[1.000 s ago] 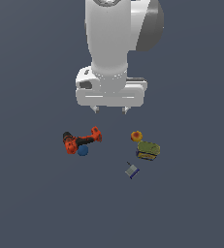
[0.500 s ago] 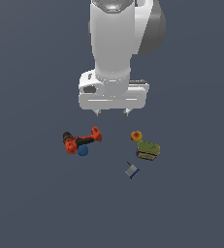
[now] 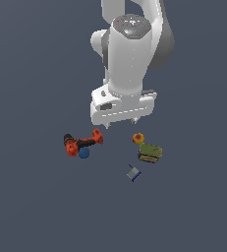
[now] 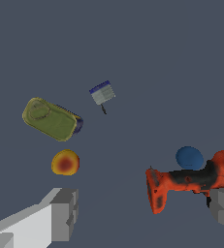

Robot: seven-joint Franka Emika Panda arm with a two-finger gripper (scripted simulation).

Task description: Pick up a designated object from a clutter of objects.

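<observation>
Above, gripper (image 4: 142,213) poised with jaws spread wide, holding nothing. Below, olive-yellow box (image 3: 150,152) lying just beside red-yellow round object (image 3: 138,138), apart from orange-red drill (image 3: 82,142), blue ball (image 3: 84,153) and grey-blue block (image 3: 133,173).

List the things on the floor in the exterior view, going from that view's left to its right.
Drill → grey-blue block → olive-yellow box. The blue ball sits under the drill and the red-yellow round thing overlaps the block's span, so both are left out.
</observation>
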